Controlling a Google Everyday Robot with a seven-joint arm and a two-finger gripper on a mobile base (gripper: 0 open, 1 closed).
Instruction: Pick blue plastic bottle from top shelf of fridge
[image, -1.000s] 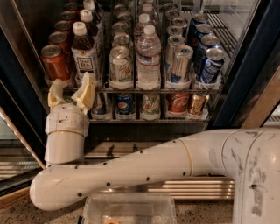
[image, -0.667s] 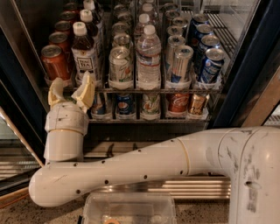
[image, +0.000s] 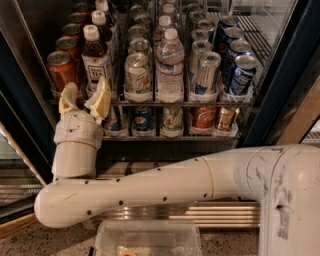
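The blue plastic bottle (image: 96, 59) holds brown tea, has a white cap and a white "TEA" label, and stands at the front of the second lane from the left on the top shelf (image: 150, 102) of the fridge (image: 280, 100). More tea bottles stand behind it. My gripper (image: 85, 99) points up in front of the shelf's left end, just below and left of the bottle. Its cream fingers (image: 101, 100) are spread apart and hold nothing.
A red can (image: 61, 70) stands left of the tea bottle, a green-white can (image: 137, 75) and a clear water bottle (image: 170, 65) to its right, then silver and blue cans. Short soda cans (image: 172, 120) fill the lower rack. A clear plastic container (image: 150, 239) sits below my arm.
The gripper and arm have shifted very slightly; the fingers stay open below the tea bottle. Nothing in the fridge has moved.
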